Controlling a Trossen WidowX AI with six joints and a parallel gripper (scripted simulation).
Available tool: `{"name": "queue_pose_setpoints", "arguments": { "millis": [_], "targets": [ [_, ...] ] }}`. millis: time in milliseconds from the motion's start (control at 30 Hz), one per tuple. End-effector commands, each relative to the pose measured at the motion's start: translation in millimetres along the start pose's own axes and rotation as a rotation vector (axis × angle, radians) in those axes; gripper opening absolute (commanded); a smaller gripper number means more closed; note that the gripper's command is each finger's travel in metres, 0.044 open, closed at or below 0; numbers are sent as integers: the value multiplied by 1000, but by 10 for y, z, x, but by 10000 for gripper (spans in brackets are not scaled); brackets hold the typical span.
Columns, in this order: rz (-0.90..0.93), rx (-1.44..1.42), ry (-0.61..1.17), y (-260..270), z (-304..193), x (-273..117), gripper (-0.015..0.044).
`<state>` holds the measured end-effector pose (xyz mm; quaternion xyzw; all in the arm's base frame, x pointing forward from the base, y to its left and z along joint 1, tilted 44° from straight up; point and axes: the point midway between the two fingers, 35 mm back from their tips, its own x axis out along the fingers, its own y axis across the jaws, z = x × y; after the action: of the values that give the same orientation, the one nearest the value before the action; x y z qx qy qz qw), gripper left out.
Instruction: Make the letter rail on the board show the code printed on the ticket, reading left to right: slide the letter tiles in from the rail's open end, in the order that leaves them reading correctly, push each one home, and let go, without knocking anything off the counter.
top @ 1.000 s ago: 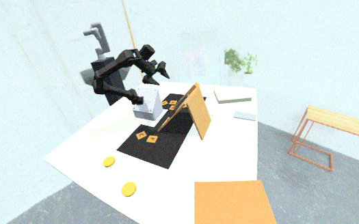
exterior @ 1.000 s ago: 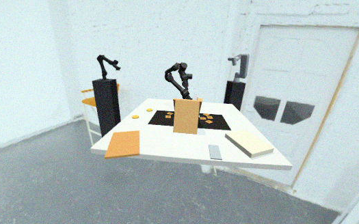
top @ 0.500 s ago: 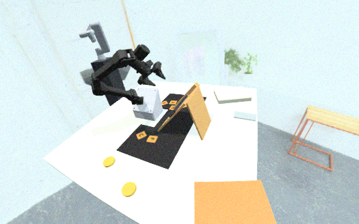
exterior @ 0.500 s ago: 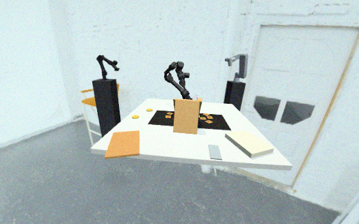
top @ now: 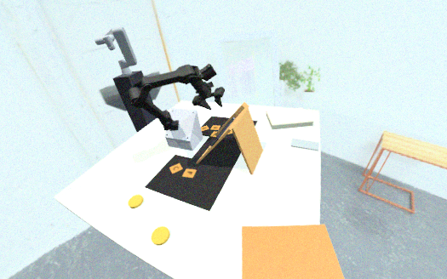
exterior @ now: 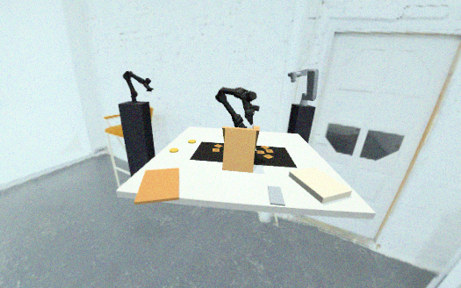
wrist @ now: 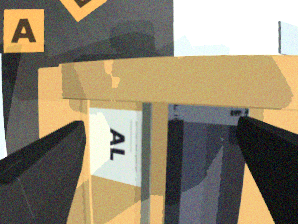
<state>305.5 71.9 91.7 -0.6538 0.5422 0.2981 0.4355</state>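
Observation:
The tilted wooden board (top: 248,146) (exterior: 240,150) (wrist: 175,80) stands on the black mat (top: 205,191) (exterior: 284,161). In the wrist view its ticket (wrist: 102,165) reads AL, turned sideways, beside the dark letter rail (wrist: 200,170); no tile shows in the visible part of the rail. My gripper (top: 215,106) (wrist: 162,128) is open and empty above the board's upper part, its fingers either side of the ticket and rail. An A tile (wrist: 23,31) and a cut-off tile (wrist: 90,9) lie beyond the board. Two tiles (top: 175,168) (top: 189,173) lie near the mat's other end.
A grey-white box (top: 183,129) stands beside the board. Two yellow discs (top: 135,201) (top: 160,236), an orange panel (top: 288,251) (exterior: 159,184), a cream block (top: 290,120) (exterior: 320,184) and a thin grey slab (top: 305,144) (exterior: 276,196) lie on the counter.

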Motion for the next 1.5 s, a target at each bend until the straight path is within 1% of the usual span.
{"name": "queue_pose_setpoints", "arguments": {
  "millis": [0,233,400,467,733,967,1467],
  "targets": [
    [72,31,51,167,228,460,340],
    [201,84,168,704,520,1288,340],
    [284,65,271,1181,528,1730,340],
    [307,55,299,1319,509,1832,340],
    [314,52,309,1384,525,1880,340],
    [314,52,310,1492,445,2166,340],
    [314,52,310,1511,441,2208,340]
  ]
}}
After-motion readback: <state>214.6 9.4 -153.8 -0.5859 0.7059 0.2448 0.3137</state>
